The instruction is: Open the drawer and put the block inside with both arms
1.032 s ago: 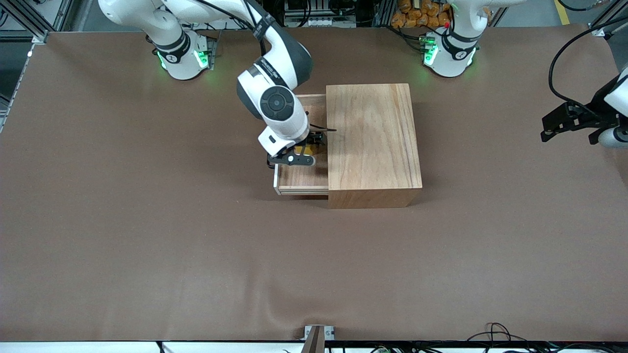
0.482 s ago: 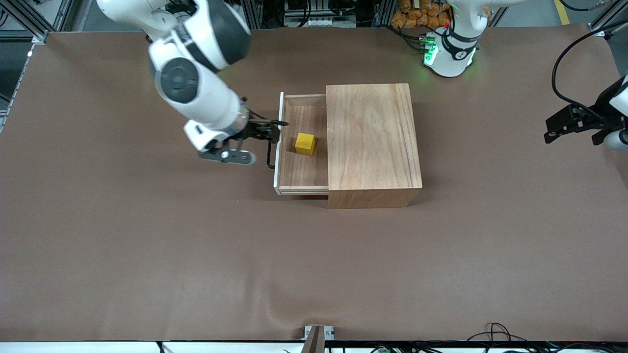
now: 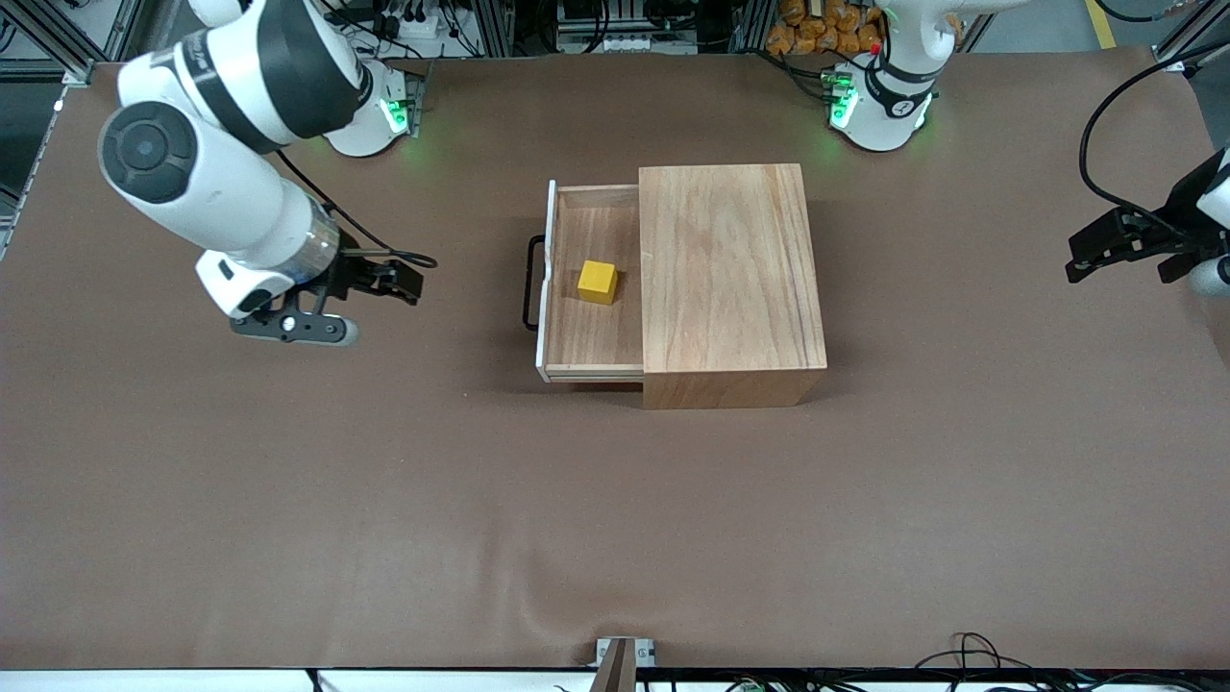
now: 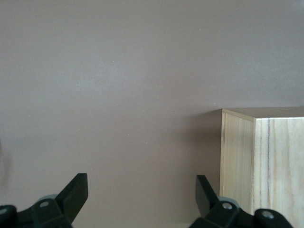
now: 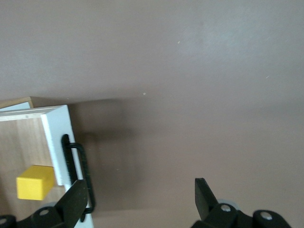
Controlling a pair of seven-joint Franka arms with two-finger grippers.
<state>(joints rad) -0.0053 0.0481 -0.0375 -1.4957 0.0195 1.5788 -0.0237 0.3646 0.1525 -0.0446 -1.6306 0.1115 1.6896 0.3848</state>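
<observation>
The drawer (image 3: 588,332) stands pulled out of the light-wood box (image 3: 730,279) toward the right arm's end of the table, its white front panel and black wire handle (image 3: 529,283) showing. The yellow block (image 3: 597,282) rests in the drawer; it also shows in the right wrist view (image 5: 35,182) beside the handle (image 5: 78,164). My right gripper (image 3: 389,280) is open and empty over bare table, away from the handle. My left gripper (image 3: 1095,252) is open and empty, waiting at the left arm's end of the table; the left wrist view shows a corner of the box (image 4: 263,156).
The brown table cover (image 3: 615,529) spreads wide around the box. A small metal bracket (image 3: 623,655) sits at the table edge nearest the front camera. Cables (image 3: 971,652) lie along that edge.
My right gripper has let go of the block in the drawer and has drawn back up and away toward the right arm's end of the table. The left arm has barely moved.
</observation>
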